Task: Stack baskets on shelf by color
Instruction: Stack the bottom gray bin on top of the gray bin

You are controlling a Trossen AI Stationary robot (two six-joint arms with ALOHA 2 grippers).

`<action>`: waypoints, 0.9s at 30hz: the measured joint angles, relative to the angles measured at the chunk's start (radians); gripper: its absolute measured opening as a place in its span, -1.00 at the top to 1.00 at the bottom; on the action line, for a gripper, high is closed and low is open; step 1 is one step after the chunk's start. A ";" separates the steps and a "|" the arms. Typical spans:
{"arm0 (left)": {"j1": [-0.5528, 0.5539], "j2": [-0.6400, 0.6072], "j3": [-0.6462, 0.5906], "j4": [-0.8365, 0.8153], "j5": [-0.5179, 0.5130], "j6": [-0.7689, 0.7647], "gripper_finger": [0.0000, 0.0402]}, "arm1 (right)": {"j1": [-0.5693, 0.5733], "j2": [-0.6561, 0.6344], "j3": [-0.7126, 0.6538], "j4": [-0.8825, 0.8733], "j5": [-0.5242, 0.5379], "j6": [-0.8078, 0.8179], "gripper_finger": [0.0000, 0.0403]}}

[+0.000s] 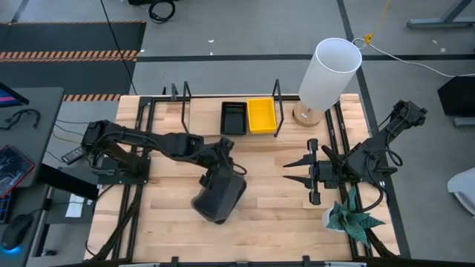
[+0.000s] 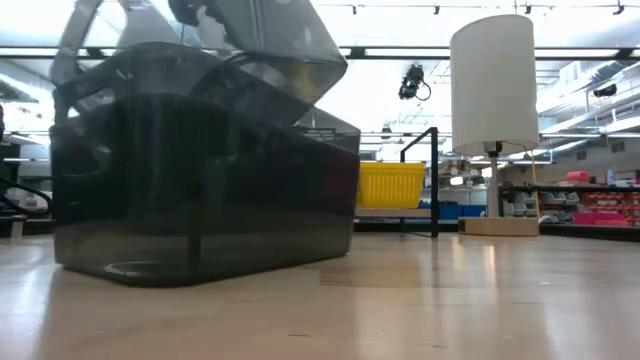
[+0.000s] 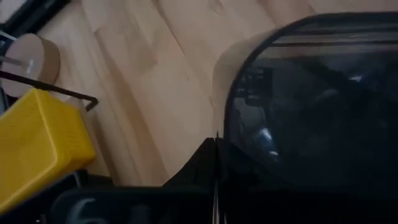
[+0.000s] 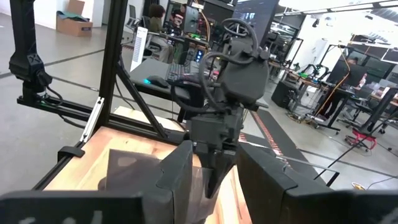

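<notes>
Left gripper [image 1: 220, 172] looks clamped on the gray basket [image 1: 220, 197], lower centre of frame, shelf [image 1: 200, 119] straight up-frame; right gripper [image 1: 297, 172] idles partly open.

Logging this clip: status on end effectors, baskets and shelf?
Left end effector on gray basket, mid-table. Right end effector open, idle at right. Black basket and yellow basket on shelf. Lamp beside shelf.

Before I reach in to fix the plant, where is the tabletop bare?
Bare wood lies between the gray plastic basket at the left pincer and the right pincer. Crowded: the potted plant corner.
</notes>
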 joint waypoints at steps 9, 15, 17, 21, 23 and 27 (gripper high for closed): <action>-0.049 0.001 0.002 -0.023 -0.054 -0.040 0.95 | 0.000 0.000 0.000 0.000 0.000 -0.003 0.35; -0.055 0.001 0.081 -0.164 -0.059 -0.127 0.97 | 0.000 0.000 0.000 0.000 0.000 -0.003 0.35; -0.057 0.001 0.114 -0.216 -0.065 -0.147 0.98 | 0.000 0.000 0.000 0.000 0.000 -0.003 0.35; -0.072 0.011 0.155 -0.273 -0.068 -0.168 0.98 | -0.008 0.000 0.000 0.001 0.000 -0.002 0.35; -0.080 0.025 0.159 -0.302 -0.071 -0.177 0.98 | -0.013 0.000 0.000 0.001 -0.004 -0.001 0.35; -0.091 0.074 0.158 -0.360 -0.064 -0.180 0.98 | -0.022 0.000 0.000 0.000 -0.017 0.004 0.35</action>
